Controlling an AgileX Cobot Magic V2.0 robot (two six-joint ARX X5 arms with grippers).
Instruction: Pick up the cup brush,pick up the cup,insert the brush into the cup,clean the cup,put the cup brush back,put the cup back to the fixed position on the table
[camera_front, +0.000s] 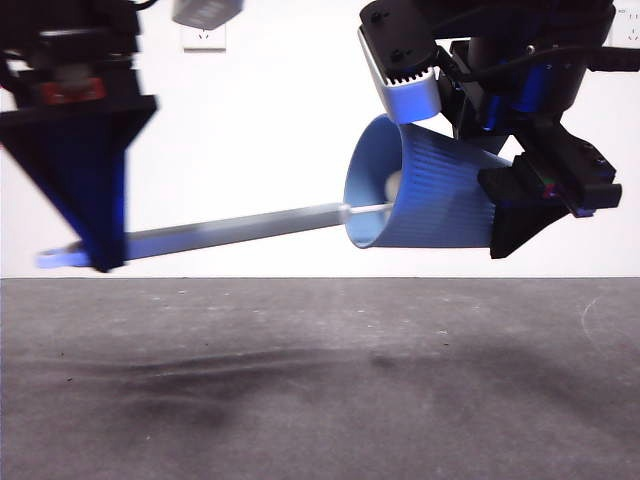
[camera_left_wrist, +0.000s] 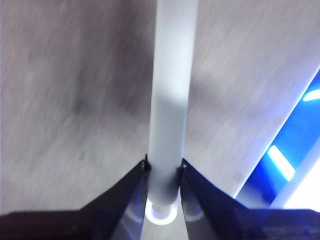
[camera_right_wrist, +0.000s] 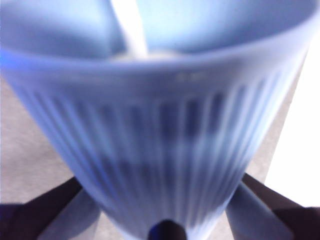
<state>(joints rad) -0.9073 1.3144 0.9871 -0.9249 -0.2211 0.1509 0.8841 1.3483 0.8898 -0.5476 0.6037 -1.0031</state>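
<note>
Bright backlight, blurred wrist views

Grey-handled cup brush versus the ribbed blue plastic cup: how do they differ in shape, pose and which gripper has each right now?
The slim grey-handled cup brush is long and rod-like; the ribbed blue plastic cup is wide and tapered. The brush slopes gently with its head inside the cup; the cup lies on its side, mouth toward the brush. The left gripper clamps the brush, the right gripper the cup. Both hang above the dark table.

cup brush (camera_front: 240, 228) head inside cup (camera_front: 430, 195)
</note>
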